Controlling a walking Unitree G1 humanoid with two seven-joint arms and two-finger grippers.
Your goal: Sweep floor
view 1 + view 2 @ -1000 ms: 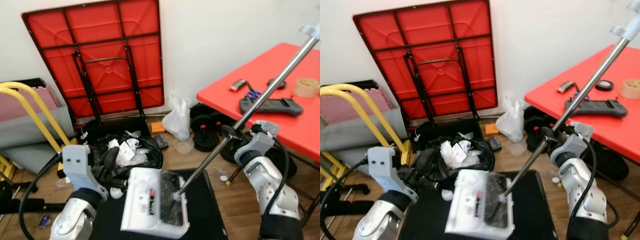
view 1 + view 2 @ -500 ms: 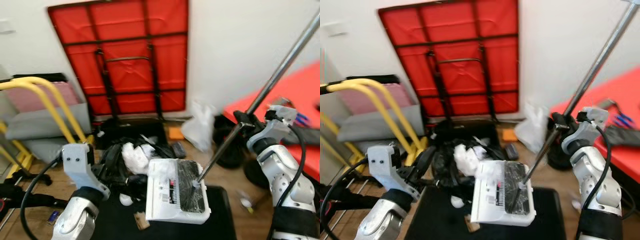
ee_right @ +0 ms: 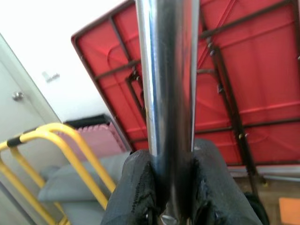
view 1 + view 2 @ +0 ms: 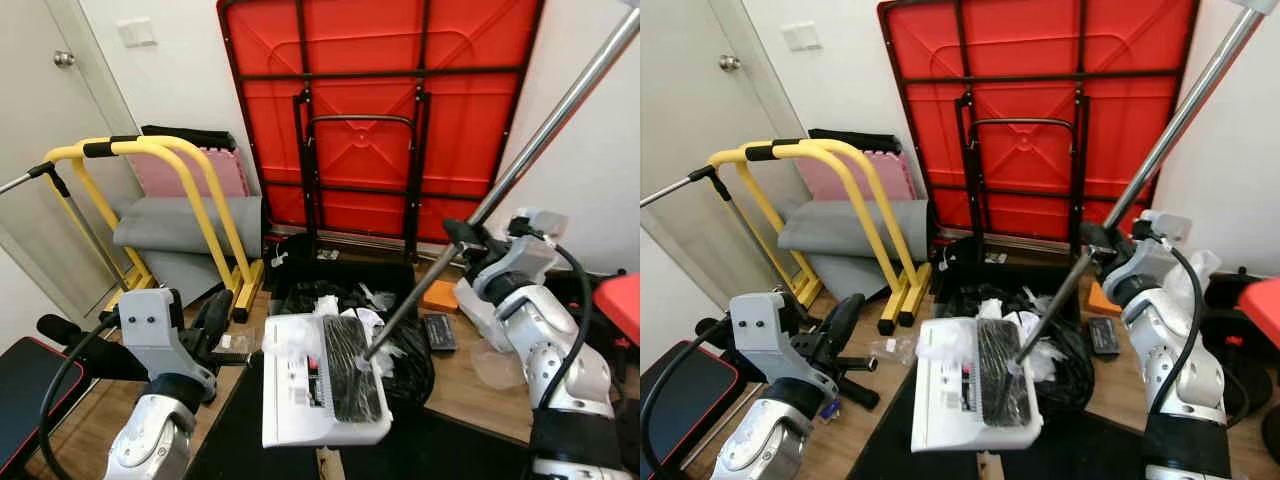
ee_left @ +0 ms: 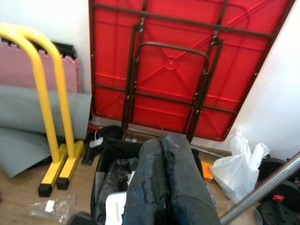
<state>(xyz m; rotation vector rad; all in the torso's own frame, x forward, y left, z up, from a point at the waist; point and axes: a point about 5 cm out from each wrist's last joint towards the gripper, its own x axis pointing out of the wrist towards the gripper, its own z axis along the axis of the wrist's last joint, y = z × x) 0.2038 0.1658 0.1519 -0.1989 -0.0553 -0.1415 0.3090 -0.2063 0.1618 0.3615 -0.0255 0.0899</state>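
Right gripper [image 3: 169, 187] clamped on the broom pole [image 4: 540, 135] — fingers [image 3: 138, 185] pinching it in the wrist view. Broom head [image 4: 350, 368] rests in the white dustpan [image 4: 300, 400], held up off the black mat. Left gripper [image 5: 164, 183] pressed closed, empty — head views show it beside the dustpan.

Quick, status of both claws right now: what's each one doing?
Left claw: shut, holding nothing.
Right claw: shut on the metal broom pole.
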